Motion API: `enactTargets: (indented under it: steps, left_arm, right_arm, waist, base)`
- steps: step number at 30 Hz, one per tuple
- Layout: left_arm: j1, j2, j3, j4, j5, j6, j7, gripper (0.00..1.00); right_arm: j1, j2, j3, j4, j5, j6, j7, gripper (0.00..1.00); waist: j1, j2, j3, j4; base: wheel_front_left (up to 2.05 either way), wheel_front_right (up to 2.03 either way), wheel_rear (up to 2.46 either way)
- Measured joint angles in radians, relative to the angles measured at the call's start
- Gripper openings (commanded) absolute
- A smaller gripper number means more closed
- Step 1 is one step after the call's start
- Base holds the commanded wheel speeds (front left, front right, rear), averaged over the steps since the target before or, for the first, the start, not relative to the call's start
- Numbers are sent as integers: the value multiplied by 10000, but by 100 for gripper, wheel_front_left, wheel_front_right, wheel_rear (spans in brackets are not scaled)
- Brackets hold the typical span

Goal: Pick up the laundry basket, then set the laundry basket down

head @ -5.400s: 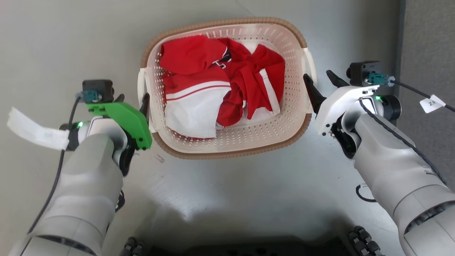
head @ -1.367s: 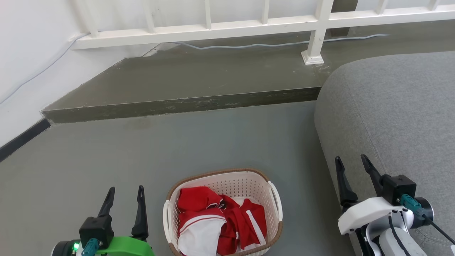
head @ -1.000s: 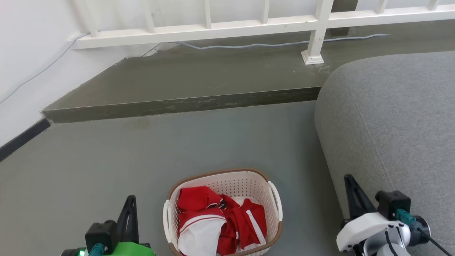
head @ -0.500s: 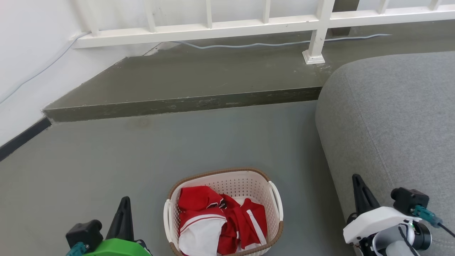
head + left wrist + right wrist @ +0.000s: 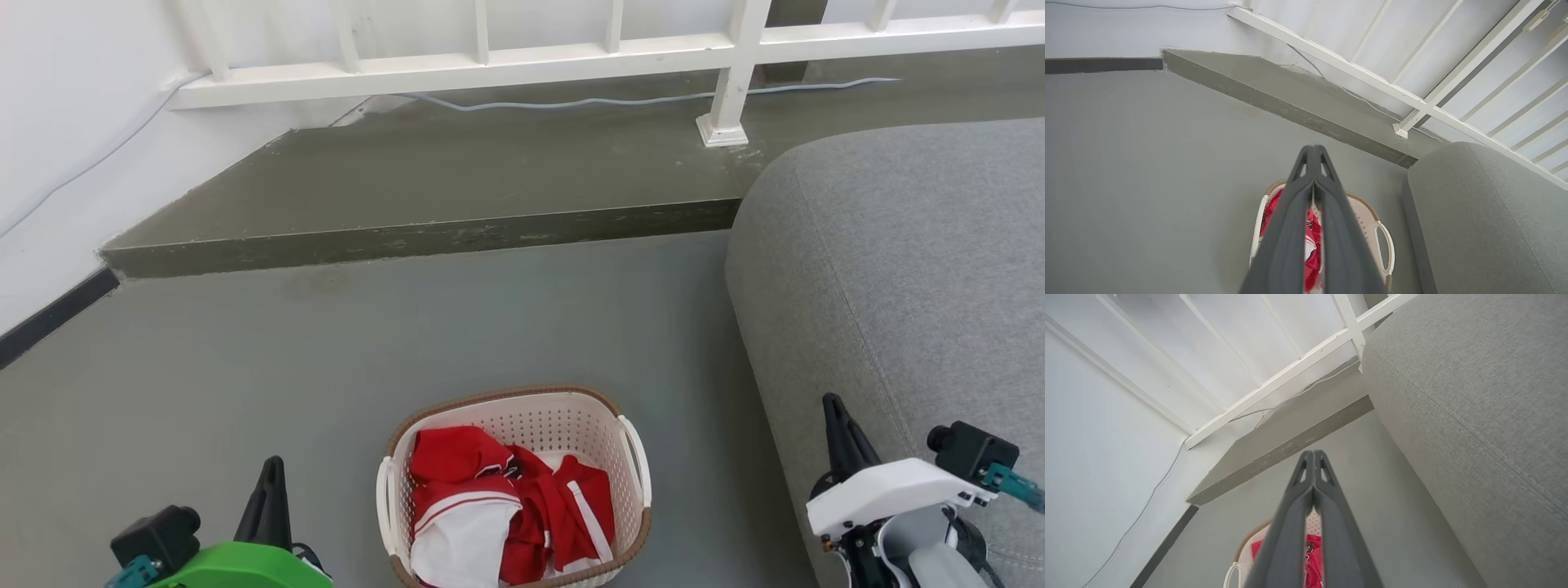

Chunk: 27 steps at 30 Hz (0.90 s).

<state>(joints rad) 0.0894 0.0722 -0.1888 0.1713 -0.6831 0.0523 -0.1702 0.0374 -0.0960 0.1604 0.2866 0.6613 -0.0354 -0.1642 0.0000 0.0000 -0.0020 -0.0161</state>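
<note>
The laundry basket (image 5: 608, 425) stands on the grey floor at the bottom centre of the head view, cream with a brown rim and white side handles, holding red and white clothes. It also shows behind the fingers in the left wrist view, laundry basket (image 5: 1367, 220), and the right wrist view, laundry basket (image 5: 1245, 543). My left gripper (image 5: 271, 469) is raised to the left of it, shut and empty; its tips meet in the left wrist view, left gripper (image 5: 1313, 149). My right gripper (image 5: 834, 404) is raised to the right, shut and empty, right gripper (image 5: 1312, 454). Neither touches the basket.
A grey sofa (image 5: 898, 269) bulks along the right, close to my right arm. A raised dark step (image 5: 424, 237) crosses the floor ahead, with a white railing (image 5: 522, 65) and a cable behind it. A white wall (image 5: 65, 163) runs along the left.
Both grippers went from open to shut and rose, and now show towards the bottom corners of the head view. The basket has stayed where it stands.
</note>
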Motion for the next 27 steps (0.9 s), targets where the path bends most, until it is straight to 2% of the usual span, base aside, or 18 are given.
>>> enactTargets:
  steps: [27]
  left_arm:
    - [-430, 19, 807, 326, -3795, -612, 951, 0]
  right_arm:
    - [-311, 174, -1080, -10, 3716, 573, 1045, 0]
  waist:
    - [0, 0, 21, 61]
  base:
    - [0, 0, 0]
